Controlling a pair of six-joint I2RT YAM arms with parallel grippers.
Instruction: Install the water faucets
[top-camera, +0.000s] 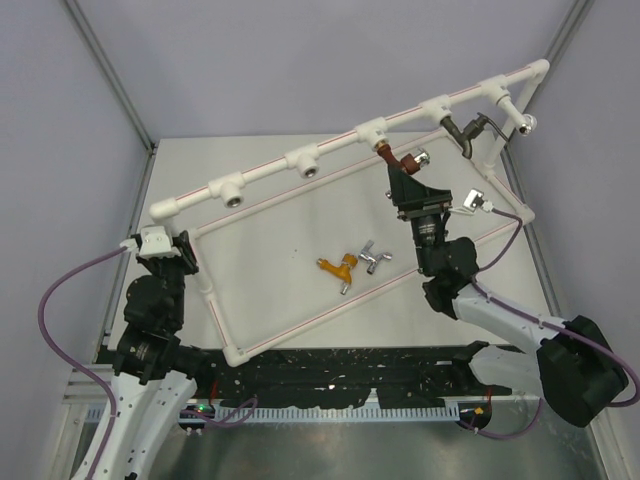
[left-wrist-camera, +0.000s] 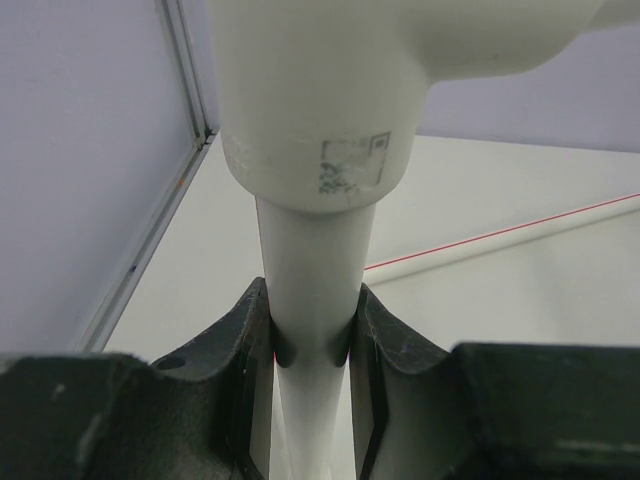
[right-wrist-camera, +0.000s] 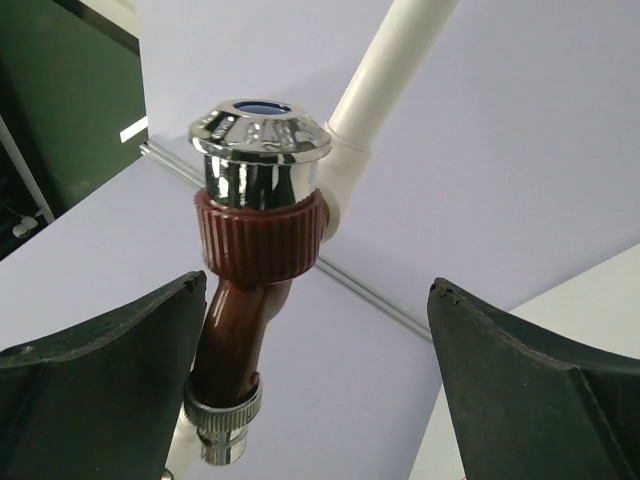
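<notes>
The red-brown faucet (top-camera: 402, 160) hangs from a T socket (top-camera: 372, 130) of the raised white pipe frame (top-camera: 270, 170), one end in the socket. My right gripper (top-camera: 412, 188) is open just below it. In the right wrist view the faucet (right-wrist-camera: 240, 300) stands between the spread fingers (right-wrist-camera: 100, 380), close to the left one, and neither grips it. The dark grey faucet (top-camera: 470, 135) sits in the socket further right. The orange faucet (top-camera: 338, 265) and the silver faucet (top-camera: 375, 258) lie on the table. My left gripper (top-camera: 160, 245) is shut on the frame's left corner pipe (left-wrist-camera: 312, 260).
Two open T sockets (top-camera: 234, 190) (top-camera: 308, 163) are on the top pipe left of the red-brown faucet. The frame's lower rectangle (top-camera: 330, 318) lies on the grey table around the loose faucets. Grey walls and metal posts (top-camera: 110, 75) enclose the table.
</notes>
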